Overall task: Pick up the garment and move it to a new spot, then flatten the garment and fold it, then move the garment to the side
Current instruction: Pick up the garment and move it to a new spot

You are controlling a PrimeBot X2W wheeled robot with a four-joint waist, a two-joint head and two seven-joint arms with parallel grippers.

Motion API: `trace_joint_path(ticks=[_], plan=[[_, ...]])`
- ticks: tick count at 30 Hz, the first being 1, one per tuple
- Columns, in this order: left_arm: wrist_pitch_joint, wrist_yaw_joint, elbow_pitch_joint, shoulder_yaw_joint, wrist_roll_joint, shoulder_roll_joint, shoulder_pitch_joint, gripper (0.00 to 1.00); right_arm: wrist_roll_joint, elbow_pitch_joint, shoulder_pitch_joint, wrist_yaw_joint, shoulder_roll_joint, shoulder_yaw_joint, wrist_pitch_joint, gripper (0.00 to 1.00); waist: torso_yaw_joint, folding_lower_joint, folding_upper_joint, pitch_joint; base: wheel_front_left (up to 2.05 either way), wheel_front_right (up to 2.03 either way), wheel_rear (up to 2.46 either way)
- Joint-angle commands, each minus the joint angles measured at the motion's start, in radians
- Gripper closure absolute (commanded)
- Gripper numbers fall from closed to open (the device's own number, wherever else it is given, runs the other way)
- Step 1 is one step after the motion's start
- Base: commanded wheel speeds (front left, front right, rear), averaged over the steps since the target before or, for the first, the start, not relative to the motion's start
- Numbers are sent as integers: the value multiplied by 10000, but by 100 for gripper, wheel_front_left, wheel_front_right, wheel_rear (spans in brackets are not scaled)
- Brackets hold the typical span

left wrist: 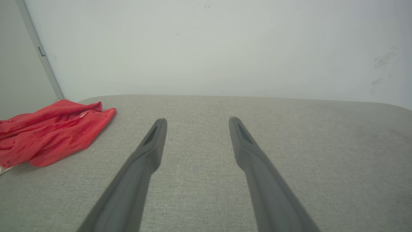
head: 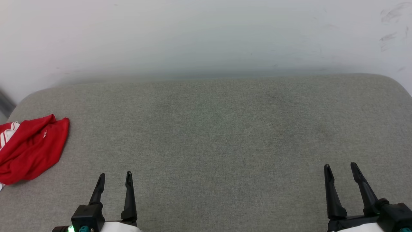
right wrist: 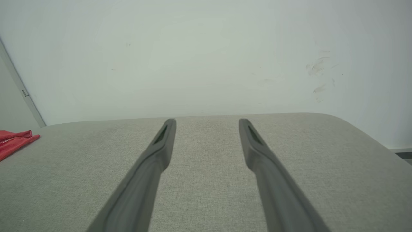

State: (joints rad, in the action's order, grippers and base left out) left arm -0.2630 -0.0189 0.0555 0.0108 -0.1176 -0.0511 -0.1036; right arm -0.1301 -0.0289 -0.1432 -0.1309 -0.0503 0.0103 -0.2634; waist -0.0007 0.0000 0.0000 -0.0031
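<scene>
Red garment (head: 32, 148) lies in a loose, rumpled heap at the far left edge of the grey fabric surface (head: 206, 135), on the robot's left, partly cut off by the head view's border. A patch of white with red stripes (head: 8, 132) shows at its upper left corner; no print can be made out. From the left wrist view the garment (left wrist: 54, 135) sits off to the left of the fingers, near the surface's rounded back corner, and from the right wrist view only a small red corner (right wrist: 14, 141) shows at the left border.

Behind the surface rises a pale wall (head: 206, 32) with a few dark scuff marks (head: 391, 19) at its upper right, and a grey vertical strip (left wrist: 42, 54) runs down the wall beyond the garment. Nothing lies between either gripper and the cloth.

Counted: one garment, two grippers, two dark fingers on each.

The left gripper (head: 115, 174) sits at the lower left, fingers pointing forward over the fabric, spread apart and holding nothing – the garment is near but apart from it. The right gripper (head: 340, 165) sits at the lower right, well apart from the garment, fingers likewise parted and empty. Both wrist views show the gap plainly: left (left wrist: 197, 120), right (right wrist: 207, 120).
</scene>
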Motion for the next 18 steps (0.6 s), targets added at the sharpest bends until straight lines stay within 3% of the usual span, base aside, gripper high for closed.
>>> trace_joint_path(ticks=[1, 9, 18], plan=[[-28, -36, 11, -21, -40, 13, -88, 0, -15, 13, -72, 3, 2, -13, -21, 0, 12, 0, 0, -3, 0, 0, 0], [-28, -55, 50, -47, -65, 13, -28, 0, -75, -75, -73, 3, 2, -98, -21, 0, 214, 0, 0, 7, 0, 0, 0], [-28, -125, -16, -126, -60, 10, 35, 0, 21, -187, -141, 3, 2, -161, -21, 0, 916, 0, 0, 25, 0, 0, 0]])
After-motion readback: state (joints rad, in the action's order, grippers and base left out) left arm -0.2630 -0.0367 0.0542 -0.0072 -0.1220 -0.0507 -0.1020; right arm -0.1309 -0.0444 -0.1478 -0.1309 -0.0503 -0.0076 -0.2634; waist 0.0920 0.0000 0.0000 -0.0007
